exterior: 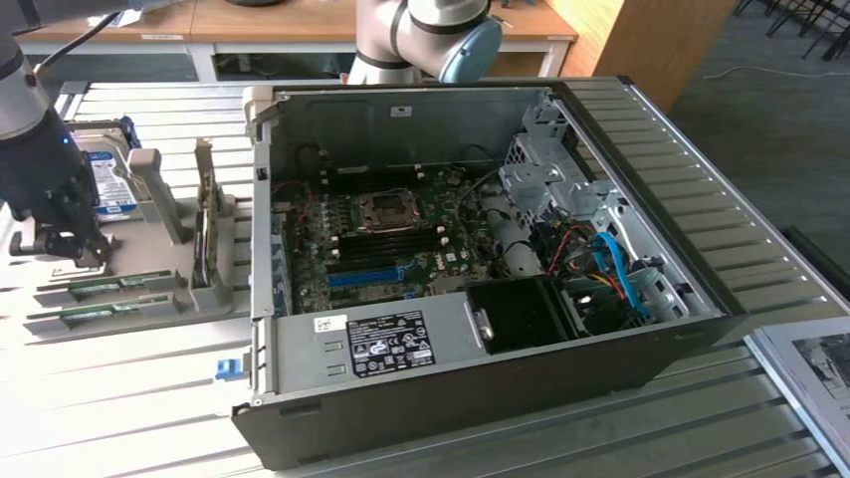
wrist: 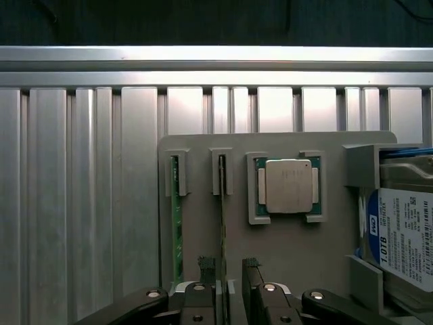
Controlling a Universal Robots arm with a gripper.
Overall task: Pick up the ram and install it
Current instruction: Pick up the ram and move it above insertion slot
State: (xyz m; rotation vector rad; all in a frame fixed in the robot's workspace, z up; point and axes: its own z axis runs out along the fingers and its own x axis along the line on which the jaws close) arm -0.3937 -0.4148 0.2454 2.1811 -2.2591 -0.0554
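Our gripper hangs released, fingers spread above the grey holder. The ram stands on edge in its slot and runs in between them. A second ram stick sits just beside it. Farther ahead lies the processor, the hard drive alongside, and the open computer case stands well apart.

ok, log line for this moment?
gripper open, empty | above ram stick in gray holder | ram stick not yet lifted
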